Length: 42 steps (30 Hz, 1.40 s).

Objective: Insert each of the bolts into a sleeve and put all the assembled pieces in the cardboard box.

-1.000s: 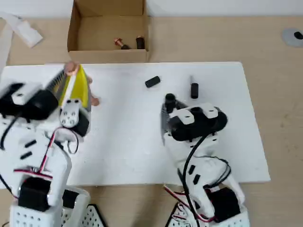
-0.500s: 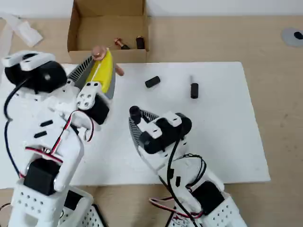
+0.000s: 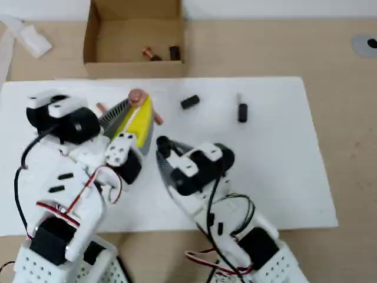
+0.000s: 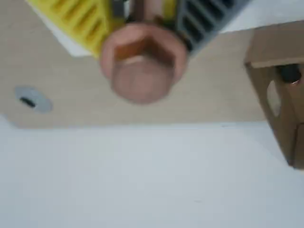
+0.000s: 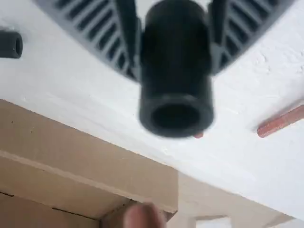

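Left gripper (image 3: 134,106) is clamped on a bolt (image 3: 137,95), right gripper (image 3: 165,151) pinches a sleeve (image 3: 162,142) at the bolt's 5 o'clock, box (image 3: 89,42) up at 12. They don't look lined up, so I'd guess the bolt catches the sleeve's rim and slips out.

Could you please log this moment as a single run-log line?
left claw: shut on bolt | right claw: shut on sleeve | bolt, sleeve: apart | white mat: two loose sleeves

Bright, even, diffuse light; shadows soft, faint.
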{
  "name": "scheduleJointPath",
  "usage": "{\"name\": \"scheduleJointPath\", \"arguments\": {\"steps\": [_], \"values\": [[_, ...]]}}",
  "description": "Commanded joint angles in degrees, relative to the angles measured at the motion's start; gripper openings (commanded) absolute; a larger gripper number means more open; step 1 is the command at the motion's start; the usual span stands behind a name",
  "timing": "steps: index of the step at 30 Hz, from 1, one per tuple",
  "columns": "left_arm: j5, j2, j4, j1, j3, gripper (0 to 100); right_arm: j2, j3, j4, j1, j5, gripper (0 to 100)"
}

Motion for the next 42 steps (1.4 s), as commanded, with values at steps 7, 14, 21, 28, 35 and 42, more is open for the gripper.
{"name": "scheduleJointPath", "arguments": {"steps": [7,14,21,28,35,42], "values": [[-3.0,-0.7,-0.2,3.6,1.1,1,-1.3,-0.5,-1.7,-1.1,4.3,0.9],[-4.1,-0.7,0.4,4.0,1.8,1,-1.3,-0.2,-1.7,-1.0,4.1,0.9],[-6.0,-0.7,1.9,4.1,1.9,1,-1.3,-0.3,-1.7,-0.9,4.1,0.9],[-6.0,-0.7,2.2,4.0,4.5,1,-1.3,-0.3,-1.7,-0.8,4.0,0.9],[-6.1,-0.7,2.4,4.0,0.6,1,-1.3,0.0,-1.7,-0.8,4.0,0.9],[-6.1,-0.7,6.4,2.4,-5.8,1,-1.3,0.0,-1.7,-0.8,4.0,0.9]]}}
